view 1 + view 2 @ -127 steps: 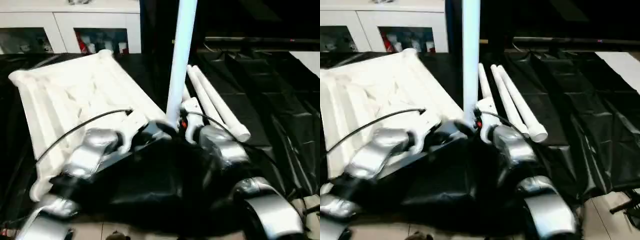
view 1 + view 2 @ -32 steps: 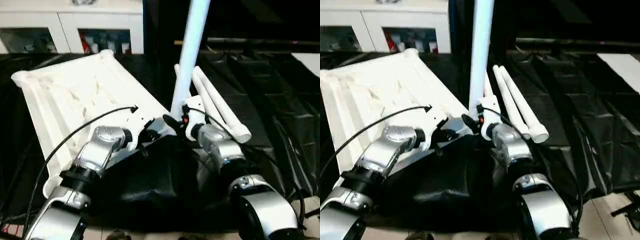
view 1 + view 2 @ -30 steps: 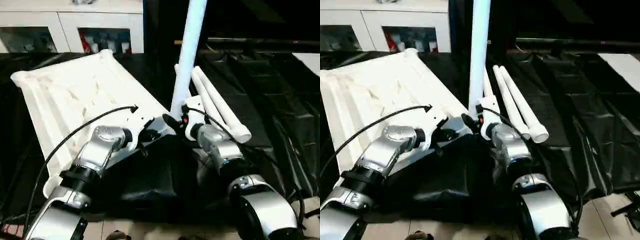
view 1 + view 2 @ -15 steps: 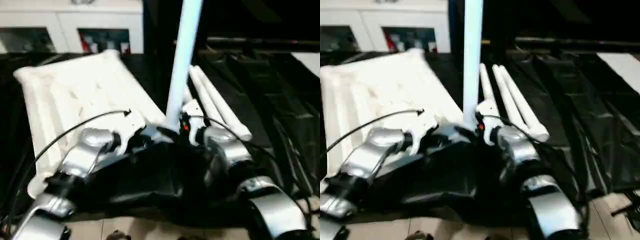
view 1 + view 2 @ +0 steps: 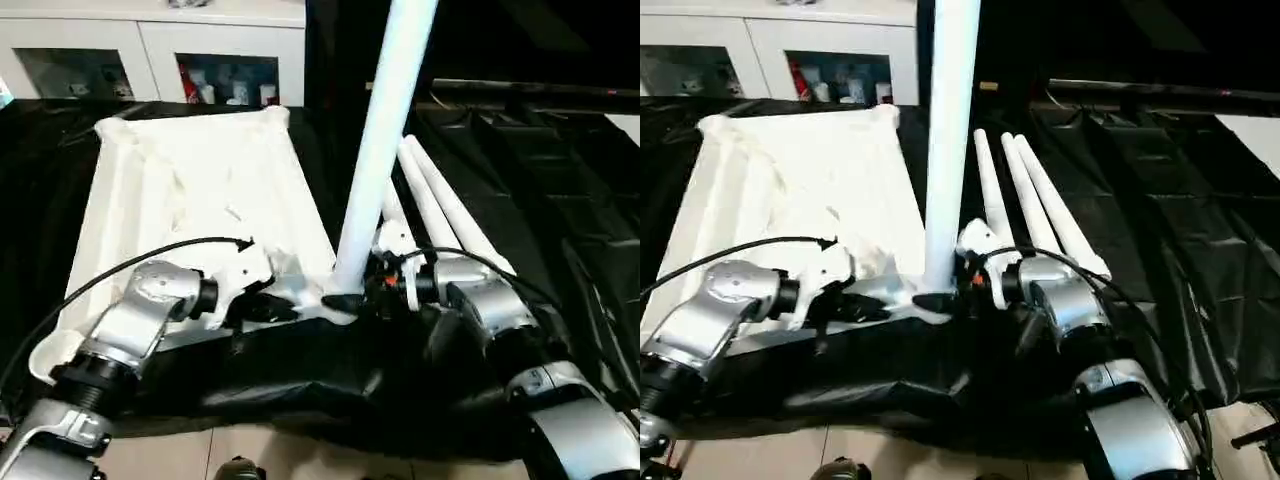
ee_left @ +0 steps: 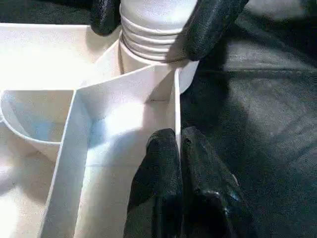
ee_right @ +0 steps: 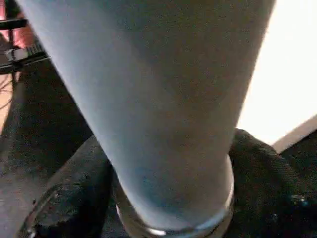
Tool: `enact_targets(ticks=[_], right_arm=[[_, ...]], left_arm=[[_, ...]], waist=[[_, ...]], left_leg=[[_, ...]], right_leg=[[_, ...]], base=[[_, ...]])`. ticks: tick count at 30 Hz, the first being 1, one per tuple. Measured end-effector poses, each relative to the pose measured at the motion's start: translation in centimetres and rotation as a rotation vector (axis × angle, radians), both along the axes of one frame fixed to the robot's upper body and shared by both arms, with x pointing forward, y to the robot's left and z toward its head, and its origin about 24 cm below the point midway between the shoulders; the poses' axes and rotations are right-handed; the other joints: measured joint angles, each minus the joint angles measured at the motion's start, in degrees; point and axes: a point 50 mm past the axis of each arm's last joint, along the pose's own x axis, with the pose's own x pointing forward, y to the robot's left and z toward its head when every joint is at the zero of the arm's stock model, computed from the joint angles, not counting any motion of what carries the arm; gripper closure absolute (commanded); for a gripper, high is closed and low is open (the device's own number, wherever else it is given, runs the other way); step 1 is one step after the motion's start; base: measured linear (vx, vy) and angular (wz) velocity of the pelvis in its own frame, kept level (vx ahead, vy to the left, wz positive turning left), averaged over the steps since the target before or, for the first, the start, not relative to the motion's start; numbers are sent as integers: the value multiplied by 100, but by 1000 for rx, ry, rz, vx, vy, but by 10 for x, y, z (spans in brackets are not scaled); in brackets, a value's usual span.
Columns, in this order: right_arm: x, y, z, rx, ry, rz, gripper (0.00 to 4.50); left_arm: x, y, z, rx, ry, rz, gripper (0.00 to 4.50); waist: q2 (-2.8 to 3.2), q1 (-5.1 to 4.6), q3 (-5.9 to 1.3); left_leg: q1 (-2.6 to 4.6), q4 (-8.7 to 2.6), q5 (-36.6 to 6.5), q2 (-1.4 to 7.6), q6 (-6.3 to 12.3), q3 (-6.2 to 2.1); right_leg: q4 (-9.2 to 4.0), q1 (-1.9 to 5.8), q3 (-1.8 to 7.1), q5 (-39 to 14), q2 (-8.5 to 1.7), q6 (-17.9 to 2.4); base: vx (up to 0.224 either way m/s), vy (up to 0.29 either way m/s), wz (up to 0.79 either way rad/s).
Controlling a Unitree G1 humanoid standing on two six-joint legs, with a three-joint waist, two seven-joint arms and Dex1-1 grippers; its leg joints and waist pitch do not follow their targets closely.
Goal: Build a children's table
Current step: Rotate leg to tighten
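The tabletop (image 5: 190, 200) is seen in plain white, its ribbed underside unpatterned. The upright leg (image 5: 385, 130) is white with a pale bluish tint (threaded rings are seen at its base in the left wrist view), and beside it the spare legs (image 5: 440, 210) are the same white. Glossy black sheeting (image 5: 560, 200) is spread beneath the tabletop. Both forearms are finished in silver; the left pincer (image 6: 179, 148) and right pincer (image 5: 962, 292) are black-fingered. Behind the tabletop, a white cabinet (image 5: 150, 50) is seen, with red and white items behind its glass.
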Motion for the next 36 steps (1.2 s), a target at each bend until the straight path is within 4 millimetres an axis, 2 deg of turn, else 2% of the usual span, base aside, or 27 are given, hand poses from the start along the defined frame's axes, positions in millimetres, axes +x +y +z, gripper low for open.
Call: enact_targets(ticks=[5,9,11,14,16,21,22,28,32,36], right_arm=[[-1,1,1,4,0,9,169],[1,8,-3,29,-3,-79,173],[7,13,-5,41,-13,-193,174],[21,20,-8,45,-21,-444,175],[27,23,-9,53,-12,-575,175],[33,28,-7,54,-13,-722,176],[34,29,-7,55,-19,-731,120],[33,33,-7,81,-10,-731,61],[32,33,-8,67,-50,-722,61],[34,18,-7,69,-75,-811,61]], left_arm=[[0,1,0,-2,2,-1,450],[2,-2,-1,-8,-18,43,450],[8,-5,-3,-23,-28,120,450],[20,-21,-5,-38,-35,273,450],[26,-34,-5,-56,-19,371,450],[31,-50,-5,-86,8,480,450],[31,-51,-4,-86,7,487,450],[28,-51,-4,-77,-5,497,450],[28,-53,-4,-73,-11,506,450],[36,-63,-2,-68,-11,549,450]], waist=[[0,2,0],[0,-26,0],[0,-65,0],[2,-161,0],[14,-172,-5],[30,-167,-13],[30,-170,-13],[29,-205,-13],[29,-194,-13],[27,-148,-9]], left_leg=[[1,0,0,0,0,0],[7,1,1,0,-1,0],[16,5,2,0,-3,0],[17,14,4,-2,-6,-2],[18,15,4,-2,-6,-1],[12,-12,3,-3,-6,0],[10,-14,2,-3,-5,0],[7,-17,1,-3,-4,1],[7,-16,2,-3,-4,0],[-1,-11,2,-4,-4,1]], right_leg=[[1,0,0,0,0,0],[7,1,1,1,0,-2],[12,6,2,2,0,-4],[16,4,3,3,-1,-3],[15,4,5,3,-2,-2],[0,-2,1,1,-1,-2],[-3,-3,0,0,0,-3],[-10,-4,-2,0,0,-4],[-9,-4,-3,0,0,-4],[-10,-5,-2,1,-1,-4]], base=[[0,0,0],[0,0,0],[0,0,0],[0,0,0],[0,0,0],[0,0,0],[0,0,0],[0,0,0],[0,0,0],[0,0,0]])
